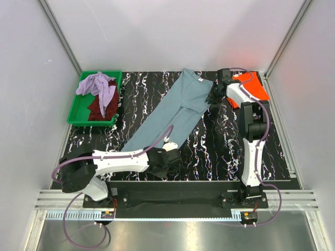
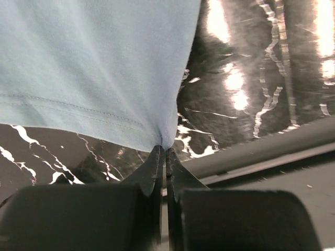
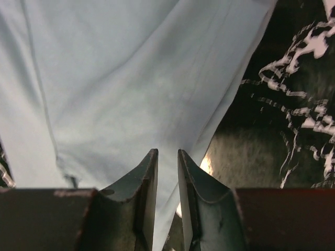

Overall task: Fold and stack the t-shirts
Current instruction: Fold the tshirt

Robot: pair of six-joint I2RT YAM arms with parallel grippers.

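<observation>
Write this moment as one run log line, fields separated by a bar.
left gripper: shut on blue-grey t-shirt hem corner | right gripper: narrow gap, at sleeve edge | shirt: long strip on table

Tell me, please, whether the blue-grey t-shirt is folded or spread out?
Folded lengthwise: the blue-grey t-shirt lies as a long narrow strip across the table, with the left gripper shut on its near hem corner.

Plain pale walls (image 1: pixel 172 31) are enclosing the table (image 1: pixel 220 151) on three sides, with aluminium frame posts (image 1: pixel 60 36) running up the back corners. The table's black, white-veined surface is glaring under overhead light. A metal rail (image 1: pixel 178 201) is running along the near edge.
</observation>
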